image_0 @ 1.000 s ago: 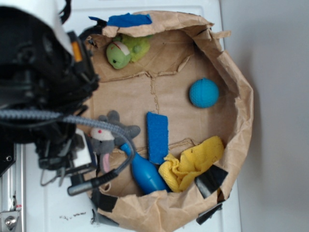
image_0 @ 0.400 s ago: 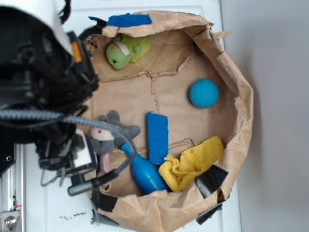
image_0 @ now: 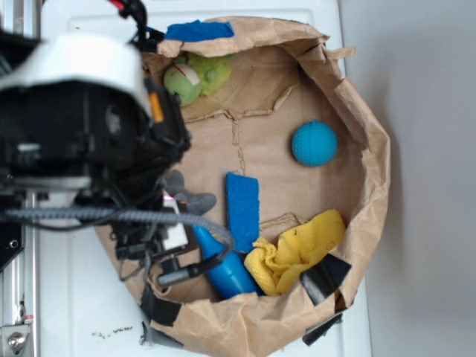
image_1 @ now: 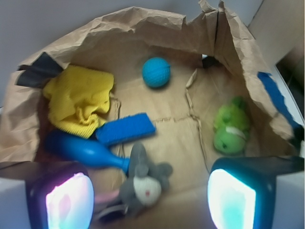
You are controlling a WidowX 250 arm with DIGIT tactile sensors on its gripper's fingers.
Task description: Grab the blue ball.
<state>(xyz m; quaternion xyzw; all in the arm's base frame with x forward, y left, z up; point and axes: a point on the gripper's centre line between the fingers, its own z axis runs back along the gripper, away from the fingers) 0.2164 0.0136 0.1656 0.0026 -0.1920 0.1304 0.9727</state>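
White desk (image_0: pixel 245 11) and a grey wall frame a crumpled brown paper bag (image_0: pixel 368 186), torn open and spread flat so its floor serves as a shallow tray. Resting on that paper floor is the blue ball (image_0: pixel 313 143) (image_1: pixel 156 72), near the bag's raised wall and well apart from everything else; nothing touches it. Nearest to it is a flat blue sponge (image_0: pixel 242 211) (image_1: pixel 125 129) lying toward the middle of the bag. Beside the sponge sits a bunched yellow cloth (image_0: pixel 294 253) (image_1: pixel 80 102), with a patch of black tape (image_0: pixel 323 277) on the bag wall next to it. A blue bowling-pin toy (image_0: pixel 227 271) (image_1: pixel 78 149) lies on its side between the cloth and a grey plush mouse (image_1: pixel 143 181), its thin neck reaching the mouse. A green plush toy (image_0: pixel 192 76) (image_1: pixel 229 130) sits in the opposite corner, under a strip of blue tape (image_0: pixel 198 30) on the rim.

From the wrist view, the tool (image_1: pixel 147 200) hangs above the mouse's end of the bag with its two pads spread wide and nothing between them, far from the ball. In the exterior view the black and white arm (image_0: pixel 82 119) covers the bag's left edge and most of the mouse.
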